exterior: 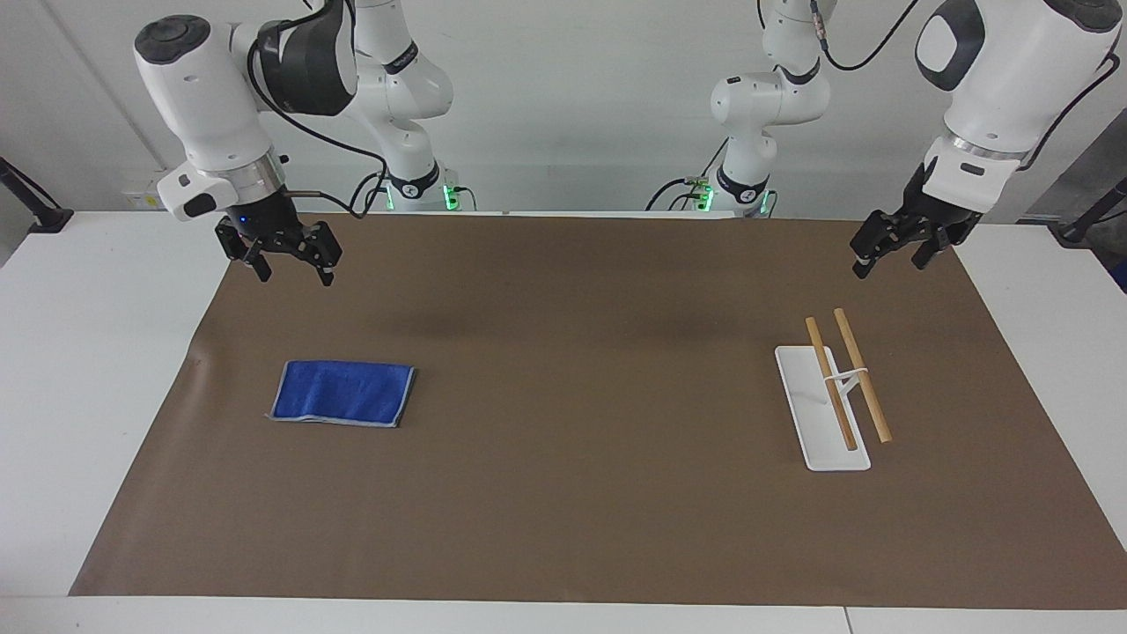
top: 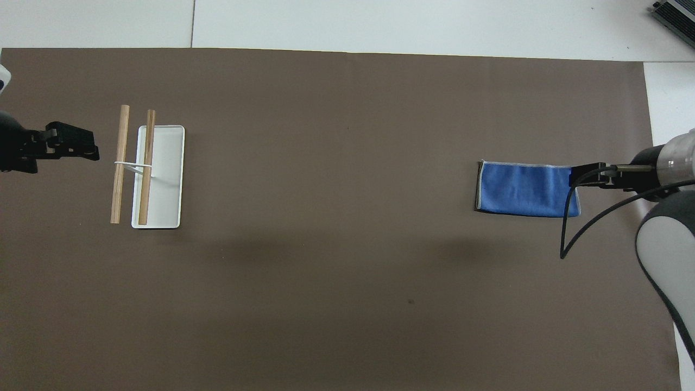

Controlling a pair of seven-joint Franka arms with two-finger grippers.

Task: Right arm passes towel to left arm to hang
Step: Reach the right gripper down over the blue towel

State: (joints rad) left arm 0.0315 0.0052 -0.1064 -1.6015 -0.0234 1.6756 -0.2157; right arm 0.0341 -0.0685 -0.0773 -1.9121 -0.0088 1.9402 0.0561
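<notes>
The blue towel (exterior: 343,393) lies flat and folded on the brown mat toward the right arm's end; it also shows in the overhead view (top: 526,189). My right gripper (exterior: 295,269) is open and empty, up in the air and apart from the towel. In the overhead view its tip (top: 583,176) covers the towel's edge at the right arm's end. My left gripper (exterior: 889,255) is open and empty and waits in the air beside the rack at the left arm's end (top: 81,149).
A towel rack with a white base (exterior: 806,396) and two wooden bars (exterior: 863,374) stands toward the left arm's end; it shows in the overhead view too (top: 165,179). A black cable (top: 564,228) hangs from the right wrist.
</notes>
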